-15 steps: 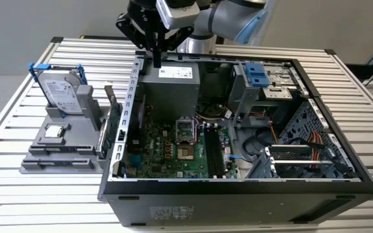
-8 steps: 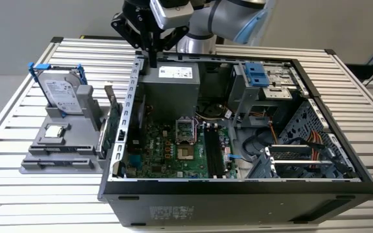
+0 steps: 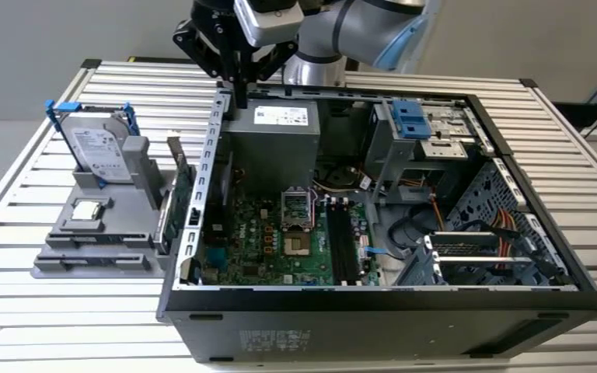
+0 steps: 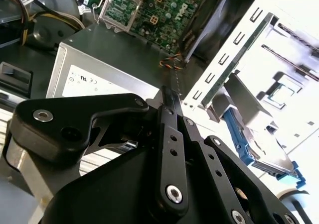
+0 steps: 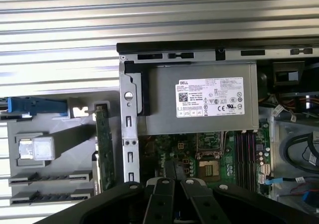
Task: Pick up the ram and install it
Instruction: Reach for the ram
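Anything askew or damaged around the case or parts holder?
Nothing stands out. Hard drive and green card stand upright in the grey holder; the open case lies flat on the table, nothing spilled.

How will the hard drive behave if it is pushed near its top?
The hard drive stands on edge in the grey holder, held only low down, so a push near its top would probably tilt it. Its metal casing suggests that it is stiff and rather heavy for its size. The blue frame looks like thin plastic and may flex.
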